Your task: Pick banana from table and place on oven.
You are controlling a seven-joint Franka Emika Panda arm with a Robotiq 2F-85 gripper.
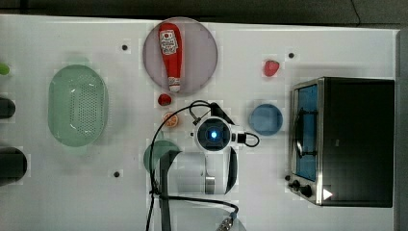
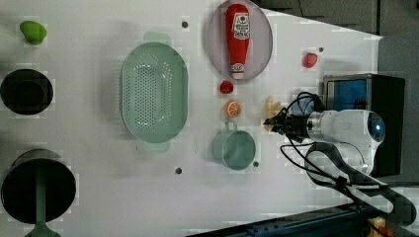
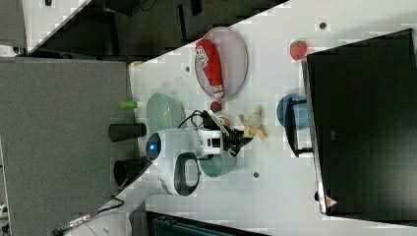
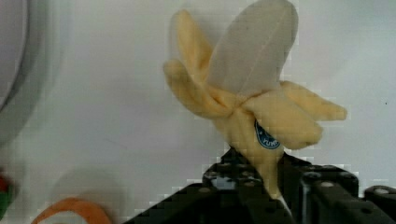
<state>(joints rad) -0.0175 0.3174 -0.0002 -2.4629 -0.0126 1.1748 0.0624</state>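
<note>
One arm on the table point(image 1: 57, 192). Top view, left to right: green colander point(image 1: 78, 106) toward the table's left edge; ketchup bottle point(image 1: 170, 53) on a round plate point(image 1: 202, 53) at the far edge; orange slice point(image 1: 170, 119) and green cup point(image 1: 154, 155) mid-table; then the arm's wrist, the blue bowl point(image 1: 265, 119), and the oven point(image 1: 356, 139) at the right edge.

Gripper point(image 4: 273, 186) is clamped on the banana point(image 4: 252, 98) at its stem end; the wrist view shows the dark fingers point(image 4: 219, 179) pressing that end from both sides. Peeled flaps and pale tip point away from the gripper. Cannot tell whether the fruit is off the tabletop.

Right view: banana point(image 3: 253, 125) sits mid-table, just ahead of the gripper point(image 3: 241, 139), between the orange slice and the blue bowl.

Key relation, by my reading: oven lies beyond the bowl on the right view's right, and the banana's long axis runs roughly toward it. The move needs lift first, since the black top stands well above the table, then travel past the bowl.
</note>
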